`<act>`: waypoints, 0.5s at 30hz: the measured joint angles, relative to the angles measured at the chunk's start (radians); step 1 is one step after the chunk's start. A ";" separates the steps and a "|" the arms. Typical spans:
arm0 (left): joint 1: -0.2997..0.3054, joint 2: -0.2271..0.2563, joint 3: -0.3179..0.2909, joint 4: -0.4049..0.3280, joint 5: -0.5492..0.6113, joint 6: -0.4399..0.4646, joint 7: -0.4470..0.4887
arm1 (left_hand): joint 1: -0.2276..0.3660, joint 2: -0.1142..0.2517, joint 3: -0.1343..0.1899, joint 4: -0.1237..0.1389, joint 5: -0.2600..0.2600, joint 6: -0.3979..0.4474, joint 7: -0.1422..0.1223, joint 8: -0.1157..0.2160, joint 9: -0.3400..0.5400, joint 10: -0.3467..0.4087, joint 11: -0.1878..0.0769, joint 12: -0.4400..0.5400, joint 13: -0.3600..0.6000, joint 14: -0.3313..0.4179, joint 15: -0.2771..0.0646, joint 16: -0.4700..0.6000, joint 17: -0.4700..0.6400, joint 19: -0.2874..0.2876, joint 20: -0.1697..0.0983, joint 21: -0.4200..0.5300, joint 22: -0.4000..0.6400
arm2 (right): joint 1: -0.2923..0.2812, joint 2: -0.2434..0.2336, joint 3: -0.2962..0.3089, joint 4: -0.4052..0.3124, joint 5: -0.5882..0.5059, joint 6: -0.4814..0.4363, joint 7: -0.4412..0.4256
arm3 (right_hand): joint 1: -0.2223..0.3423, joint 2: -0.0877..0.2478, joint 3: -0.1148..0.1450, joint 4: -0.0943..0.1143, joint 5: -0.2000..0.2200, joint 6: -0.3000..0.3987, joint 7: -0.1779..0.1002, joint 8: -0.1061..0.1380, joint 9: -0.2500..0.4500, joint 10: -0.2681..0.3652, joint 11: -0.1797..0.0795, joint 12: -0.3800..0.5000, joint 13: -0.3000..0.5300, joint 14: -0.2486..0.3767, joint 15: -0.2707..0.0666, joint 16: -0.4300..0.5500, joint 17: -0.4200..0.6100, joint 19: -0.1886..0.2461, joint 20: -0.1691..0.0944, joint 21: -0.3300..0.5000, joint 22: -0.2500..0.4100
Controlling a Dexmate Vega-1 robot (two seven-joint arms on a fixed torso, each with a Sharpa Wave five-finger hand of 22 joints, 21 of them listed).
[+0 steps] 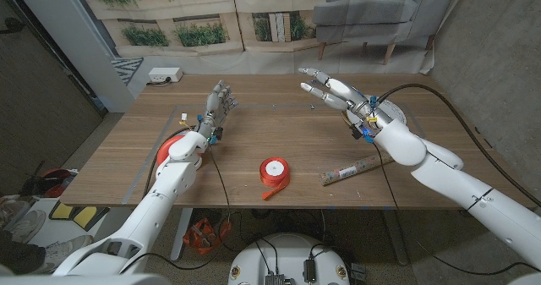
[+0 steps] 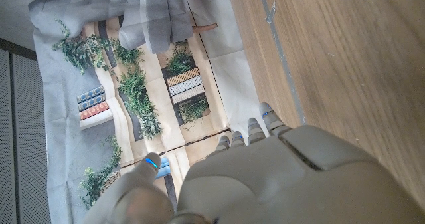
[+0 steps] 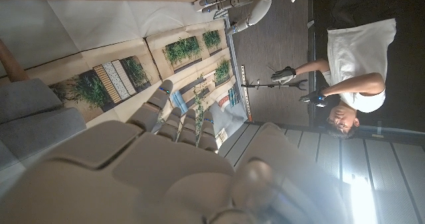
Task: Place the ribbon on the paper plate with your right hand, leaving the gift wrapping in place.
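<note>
The red ribbon spool (image 1: 274, 171) lies on the wooden table (image 1: 254, 133) near its front edge, with a loose tail trailing toward the edge. To its right lies the gift wrapping roll (image 1: 351, 172), slanted. The white paper plate (image 1: 396, 113) sits at the right rear, partly hidden behind my right wrist. My right hand (image 1: 335, 91) is raised over the table behind the roll, fingers spread and holding nothing; its back shows in the right wrist view (image 3: 153, 171). My left hand (image 1: 218, 106) stands at the left middle with fingers straight and empty, and also shows in its own wrist view (image 2: 265, 177).
A white box (image 1: 164, 75) sits at the table's rear left corner. An orange-red object (image 1: 163, 152) shows beside my left forearm. A grey sofa (image 1: 372, 10) is printed on the backdrop behind the table. A person (image 3: 345, 71) wearing dark gloves appears in the right wrist view.
</note>
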 measured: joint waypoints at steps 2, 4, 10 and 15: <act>0.002 0.001 0.000 -0.003 -0.001 0.001 0.001 | 0.000 0.000 0.000 0.000 0.000 0.000 0.000 0.000 0.000 0.000 0.000 0.000 0.000 0.000 0.000 0.000 0.000 0.000 0.000 0.000 0.000 | -0.001 -0.002 -0.003 -0.009 -0.010 -0.003 0.000 | 0.000 0.000 0.000 0.000 0.000 0.000 0.000 0.000 0.000 0.000 0.000 -0.004 0.000 0.000 0.000 0.000 0.000 0.000 0.000 0.000 0.000; 0.006 0.002 -0.001 -0.008 -0.002 0.001 0.002 | 0.000 0.000 0.000 0.000 0.000 0.000 0.000 0.000 0.000 0.000 0.000 0.000 0.000 0.000 0.000 0.000 0.000 0.000 0.000 0.000 0.000 | -0.001 -0.003 -0.005 -0.016 -0.033 -0.011 0.001 | 0.000 0.000 0.000 0.000 0.000 0.000 0.000 0.000 0.000 0.000 0.000 -0.008 0.000 0.000 0.000 0.000 0.000 0.000 0.000 0.000 0.000; 0.008 0.004 -0.001 -0.010 -0.007 0.003 0.003 | 0.000 0.000 -0.003 0.003 0.000 0.000 0.000 0.000 0.000 0.000 0.000 0.000 0.000 0.000 0.000 0.000 0.000 0.000 0.000 0.000 0.000 | -0.004 -0.007 -0.011 -0.038 -0.043 -0.015 0.001 | 0.000 0.000 0.000 0.000 -0.008 0.000 0.000 0.000 0.000 0.000 0.000 -0.008 0.000 0.000 0.000 -0.007 0.000 0.000 0.000 0.000 0.000; 0.016 0.008 -0.002 -0.020 -0.009 0.003 0.004 | 0.000 0.000 -0.003 0.003 0.000 0.000 0.000 0.000 0.000 0.000 0.000 0.000 0.000 0.000 0.000 0.000 0.000 0.000 0.000 0.000 0.000 | -0.009 -0.011 -0.016 -0.058 -0.095 -0.034 -0.001 | 0.000 0.000 0.000 0.000 -0.008 0.004 -0.004 0.000 0.000 0.000 0.000 -0.008 0.000 0.000 0.000 -0.007 0.000 0.000 0.000 0.000 0.000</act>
